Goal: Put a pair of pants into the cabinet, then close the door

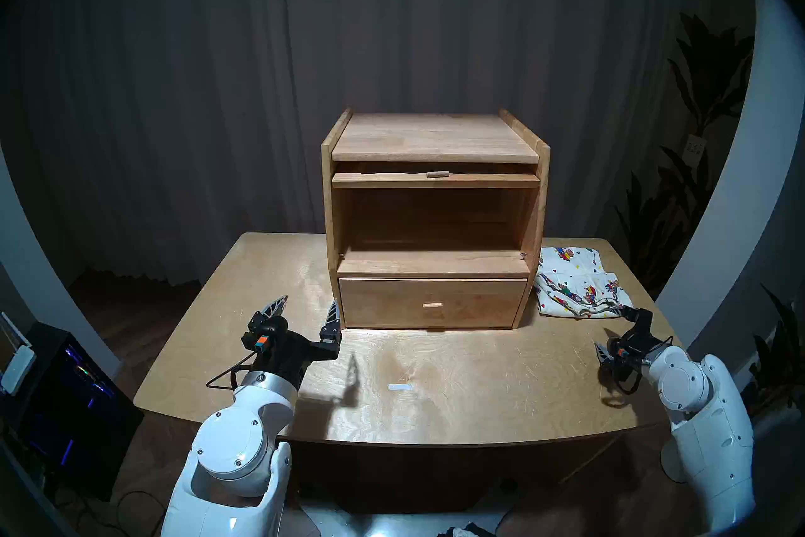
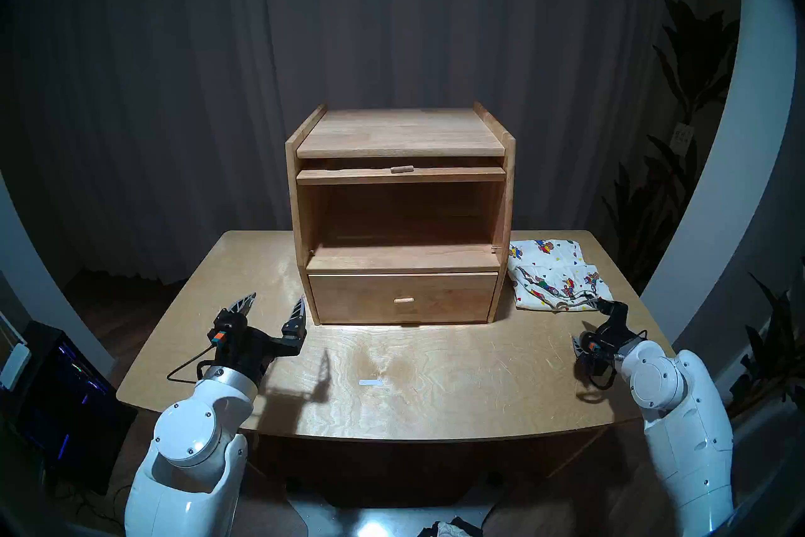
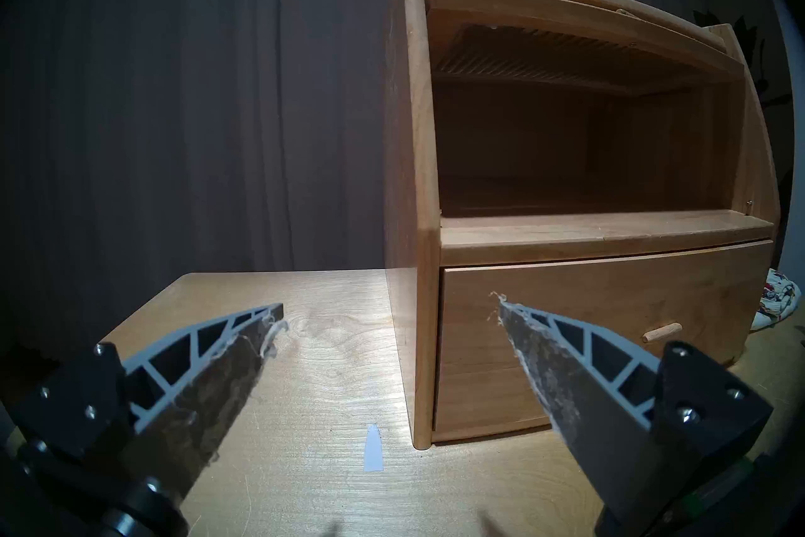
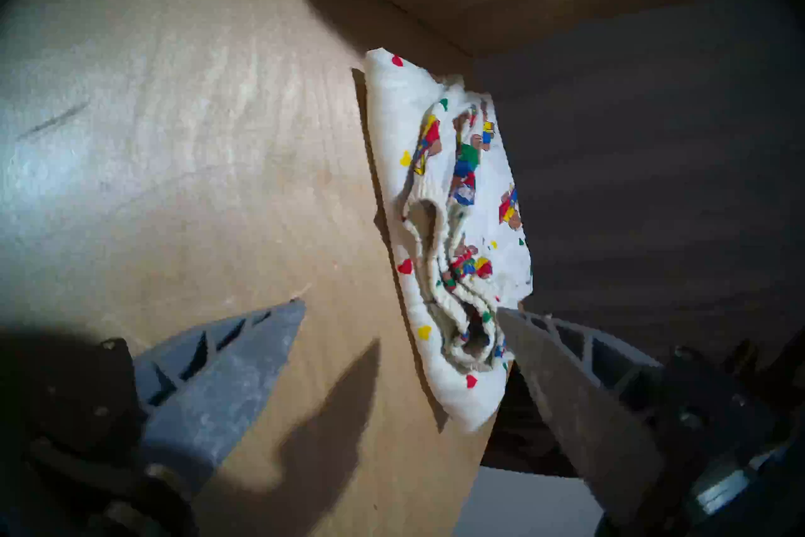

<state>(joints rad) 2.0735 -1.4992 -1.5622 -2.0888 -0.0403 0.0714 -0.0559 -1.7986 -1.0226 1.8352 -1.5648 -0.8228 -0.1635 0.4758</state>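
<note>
Right wrist view: our right gripper point(image 4: 400, 318), jaws apart, nears the pants point(image 4: 453, 226) at twelve o'clock; soft, light, floppy, so we'd pinch the bunched waistband.

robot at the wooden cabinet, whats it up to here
The right gripper, open, is by the near edge of the pair of pants lying on the table right of the cabinet, not gripping yet. The door is up, the compartment empty. The left gripper hangs open by the drawer.
</note>
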